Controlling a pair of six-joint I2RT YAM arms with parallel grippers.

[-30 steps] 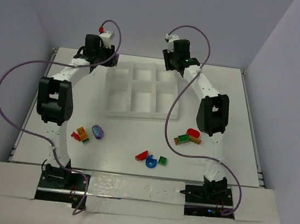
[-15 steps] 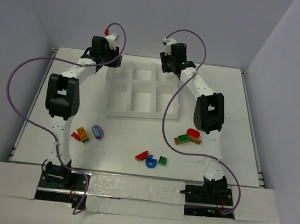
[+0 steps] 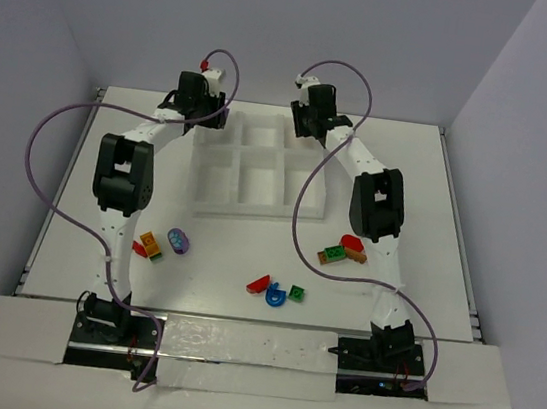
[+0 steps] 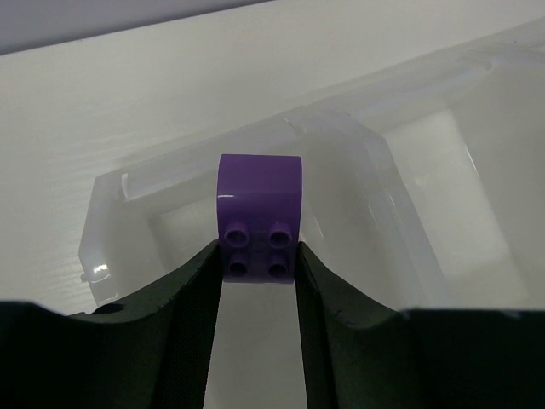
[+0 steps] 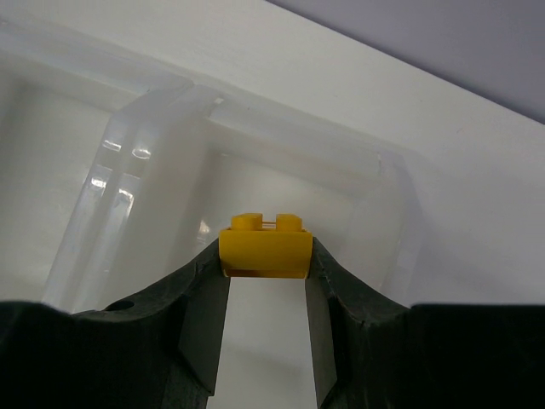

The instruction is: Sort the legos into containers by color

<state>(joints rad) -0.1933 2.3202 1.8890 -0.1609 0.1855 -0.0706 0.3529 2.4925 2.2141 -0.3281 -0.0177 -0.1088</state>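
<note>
Two bricks are gripped over the tray's (image 3: 216, 200) far corners: a purple brick (image 4: 260, 213) in my left end effector (image 4: 258, 256), a yellow brick (image 5: 264, 247) in my right end effector (image 5: 266, 256). Roughly ten legos (image 3: 272, 290) lie unsorted on the bench (image 3: 437, 186).

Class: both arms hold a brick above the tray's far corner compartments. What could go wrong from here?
The left gripper pinches the purple brick only at its near end; it could tip on release and bounce off the tray rim. The yellow brick in the right gripper hangs above its compartment, not in it; dropped from there, it might hop over a wall.
</note>
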